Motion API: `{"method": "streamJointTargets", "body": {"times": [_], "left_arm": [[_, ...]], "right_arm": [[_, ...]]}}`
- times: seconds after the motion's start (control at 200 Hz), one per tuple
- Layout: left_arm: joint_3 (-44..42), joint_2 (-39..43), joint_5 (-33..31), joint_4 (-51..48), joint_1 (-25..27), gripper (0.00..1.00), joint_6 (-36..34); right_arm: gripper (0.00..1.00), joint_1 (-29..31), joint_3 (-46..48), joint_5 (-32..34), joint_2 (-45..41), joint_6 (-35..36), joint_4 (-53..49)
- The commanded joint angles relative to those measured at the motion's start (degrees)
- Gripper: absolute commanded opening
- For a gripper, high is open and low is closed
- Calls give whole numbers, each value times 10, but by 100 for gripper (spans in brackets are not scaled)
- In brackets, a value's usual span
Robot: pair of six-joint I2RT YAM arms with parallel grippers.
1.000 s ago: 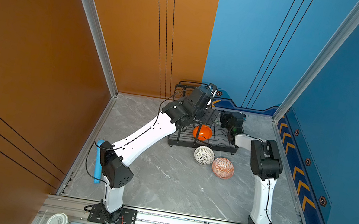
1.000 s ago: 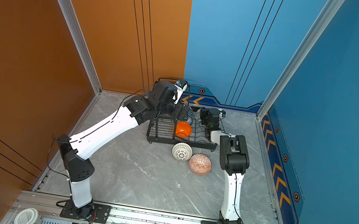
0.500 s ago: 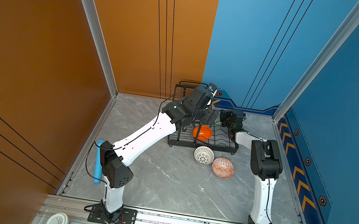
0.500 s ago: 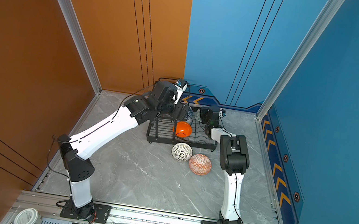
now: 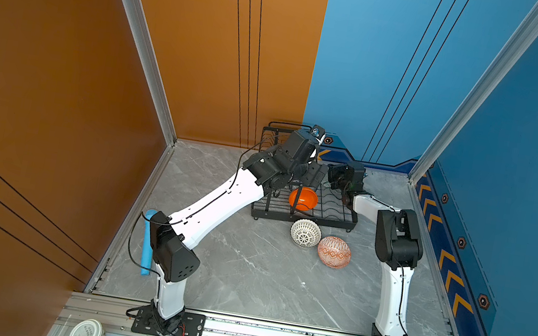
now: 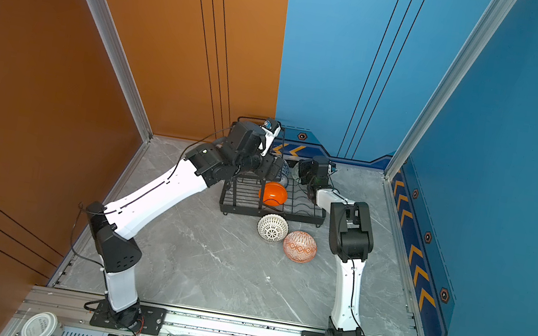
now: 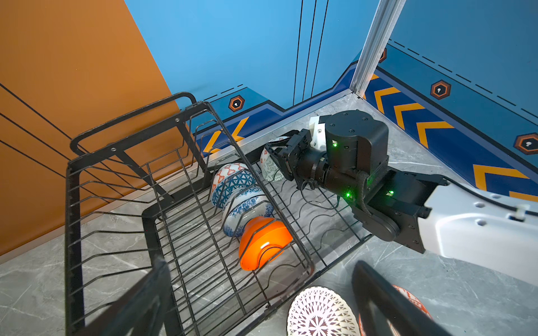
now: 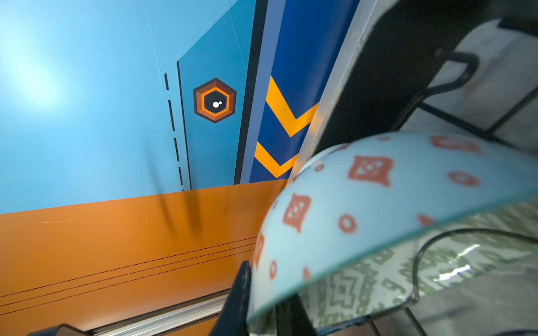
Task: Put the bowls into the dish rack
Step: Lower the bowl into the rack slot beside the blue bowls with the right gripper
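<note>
The dish rack point(image 5: 271, 215) stands at the back of the tabletop point(image 5: 243, 274), close to the corner where the orange and blue walls meet. Three bowls stand on edge in a row in its lower tray, each leaning on the next: the blue geometric bowl point(image 7: 233, 186) farthest back, then the white bowl with blue flowers point(image 7: 244, 209), then the plain orange bowl point(image 7: 265, 241) nearest the front.

The pale green bowl point(image 7: 269, 168) is on edge in the far end of the same tray, apart from that row. The right end effector point(image 7: 275, 154) is at its rim. In the right wrist view the jaws are narrow, one dark finger point(image 8: 238, 293) outside the bowl's wall and the other under its rim (the outside is pale blue with red motifs, the inside green-patterned). Whether they press on the wall cannot be told.

The left end effector point(image 5: 316, 178) hangs over the rack above the row of bowls, jaws wide and holding nothing.

Two bowls sit on the tabletop just in front of the rack, open sides up: the white-black lattice bowl point(image 5: 305, 233) and, just beside it on the right-arm side, the orange-white diamond bowl point(image 5: 334, 251).
</note>
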State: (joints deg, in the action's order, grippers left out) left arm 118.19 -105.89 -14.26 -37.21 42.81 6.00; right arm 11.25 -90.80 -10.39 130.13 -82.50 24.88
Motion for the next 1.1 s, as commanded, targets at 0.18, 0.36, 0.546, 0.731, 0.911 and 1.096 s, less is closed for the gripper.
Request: {"method": "streamJointTargets", "body": {"times": [0.18,0.36,0.546,0.731,0.911,1.096], "left_arm": [[30,-17,10,-10,0,98,-1],[42,-24,12,-9,2,98,0],[46,-25,9,-10,7,98,0],[49,-27,3,-10,11,98,1],[56,-32,-2,-10,17,98,2],[57,-33,-12,-10,23,98,3]], "right_arm": [[19,-13,-18,-18,14,7,-24],[20,-18,-19,-24,11,11,-22],[22,-21,-17,-30,7,11,-22],[26,-26,-14,-37,2,14,-22],[34,-35,-13,-52,-6,26,-28],[40,-40,1,-59,-18,27,-23]]}}
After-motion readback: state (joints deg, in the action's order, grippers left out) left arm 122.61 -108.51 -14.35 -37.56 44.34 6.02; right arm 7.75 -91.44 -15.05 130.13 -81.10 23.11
